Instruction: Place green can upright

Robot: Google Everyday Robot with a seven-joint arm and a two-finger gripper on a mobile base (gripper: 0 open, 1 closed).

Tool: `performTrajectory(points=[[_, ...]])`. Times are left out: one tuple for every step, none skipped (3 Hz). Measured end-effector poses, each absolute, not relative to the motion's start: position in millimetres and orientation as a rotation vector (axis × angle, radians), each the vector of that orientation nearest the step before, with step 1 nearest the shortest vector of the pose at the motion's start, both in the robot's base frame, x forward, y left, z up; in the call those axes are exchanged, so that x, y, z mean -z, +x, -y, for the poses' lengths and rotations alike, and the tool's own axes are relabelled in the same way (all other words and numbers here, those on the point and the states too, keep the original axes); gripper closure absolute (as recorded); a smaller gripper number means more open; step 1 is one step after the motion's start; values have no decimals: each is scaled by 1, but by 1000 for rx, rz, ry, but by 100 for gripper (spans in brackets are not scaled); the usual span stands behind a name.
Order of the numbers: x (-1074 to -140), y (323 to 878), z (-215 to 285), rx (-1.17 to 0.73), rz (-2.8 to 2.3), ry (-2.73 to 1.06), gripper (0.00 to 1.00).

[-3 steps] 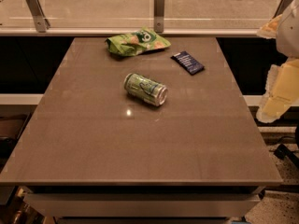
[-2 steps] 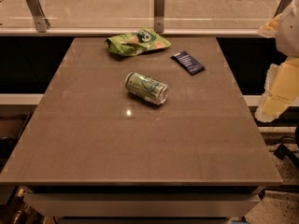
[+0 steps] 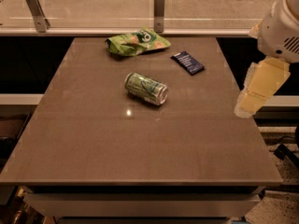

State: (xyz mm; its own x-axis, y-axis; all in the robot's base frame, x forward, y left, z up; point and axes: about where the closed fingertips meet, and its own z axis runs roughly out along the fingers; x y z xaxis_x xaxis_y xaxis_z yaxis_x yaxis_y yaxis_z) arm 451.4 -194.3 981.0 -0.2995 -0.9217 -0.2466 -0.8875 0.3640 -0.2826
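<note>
A: Where's the small light-green metal can (image 3: 146, 88)?
B: On its side near the middle of the flat brown table (image 3: 140, 143)
A: And the pale gripper (image 3: 259, 90)?
B: Off the table's right edge; released or clenched, I cannot tell

Green can (image 3: 146, 88) lying on side

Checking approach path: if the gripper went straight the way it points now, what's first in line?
Probably the table's right edge: the gripper hangs beside it, pointing down and slightly left. Depth is unclear, so it may pass outside. The green can lies far off that line.
</note>
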Motion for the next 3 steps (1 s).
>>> performTrajectory(points=[[-971, 463, 183, 140, -2315, -1541, 0], [-959, 474, 174, 152, -2373, -1496, 0], [-943, 486, 163, 176, -2430, -1482, 0]])
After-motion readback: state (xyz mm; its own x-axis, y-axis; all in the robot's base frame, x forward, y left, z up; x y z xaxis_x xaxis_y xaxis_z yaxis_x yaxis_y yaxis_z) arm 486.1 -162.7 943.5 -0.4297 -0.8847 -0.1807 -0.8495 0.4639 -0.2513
